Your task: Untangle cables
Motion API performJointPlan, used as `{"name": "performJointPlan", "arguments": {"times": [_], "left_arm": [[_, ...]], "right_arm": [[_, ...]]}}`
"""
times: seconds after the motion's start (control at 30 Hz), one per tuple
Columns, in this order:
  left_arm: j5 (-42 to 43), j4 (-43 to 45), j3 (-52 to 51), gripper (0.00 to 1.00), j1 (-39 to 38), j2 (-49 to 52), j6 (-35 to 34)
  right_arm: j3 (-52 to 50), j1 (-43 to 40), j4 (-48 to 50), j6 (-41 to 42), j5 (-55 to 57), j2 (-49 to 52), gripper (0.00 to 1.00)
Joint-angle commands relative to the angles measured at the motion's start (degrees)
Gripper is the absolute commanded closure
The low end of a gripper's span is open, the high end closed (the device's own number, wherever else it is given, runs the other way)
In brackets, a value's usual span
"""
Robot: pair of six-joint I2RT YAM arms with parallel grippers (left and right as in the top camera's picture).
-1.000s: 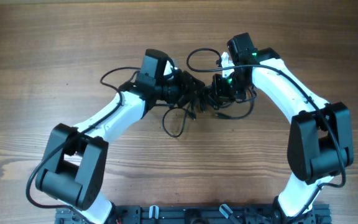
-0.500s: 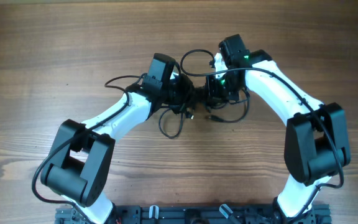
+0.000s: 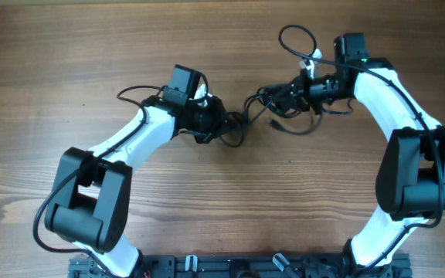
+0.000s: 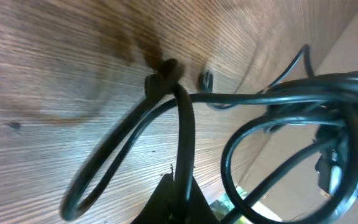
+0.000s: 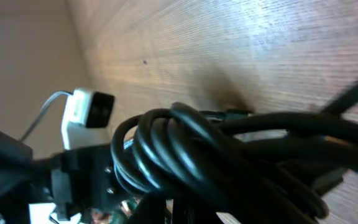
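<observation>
Pinching one loop of the cables (image 4: 186, 130) with the left tool (image 3: 222, 127), closed tight. Clamping the knotted bunch with the right tool (image 3: 283, 94), likewise closed. Strung between both over the table (image 3: 207, 216); bunch crowding the right wrist view.

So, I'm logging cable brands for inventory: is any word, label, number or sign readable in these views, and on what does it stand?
None can be read.
The cables show no print in any view; close up they are blurred.
The table is plain wood grain.
The arms show no legible marking.
</observation>
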Motion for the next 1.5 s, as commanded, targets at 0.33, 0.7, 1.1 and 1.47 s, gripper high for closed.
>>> {"name": "performJointPlan", "arguments": {"times": [0.33,0.7,1.1,1.47], "left_arm": [[-13.7,-18.3,-2.1,0.95,10.8,0.7,21.7],[-14.7,-27.5,21.4,0.45,10.6,-7.5,46.9],[-23.9,-19.1,21.2,0.48,-4.2,7.2,62.1],[-26.0,-16.9,21.1,0.72,-5.4,13.4,65.1]], "right_arm": [[2.0,-3.3,-4.5,-11.8,15.5,-0.1,0.94],[7.7,-3.3,-12.6,-17.4,15.5,-4.5,0.62],[7.6,-3.2,-12.6,-14.2,15.5,-4.5,0.53],[7.5,-2.8,-12.6,-14.0,15.5,-4.5,0.52]]}}
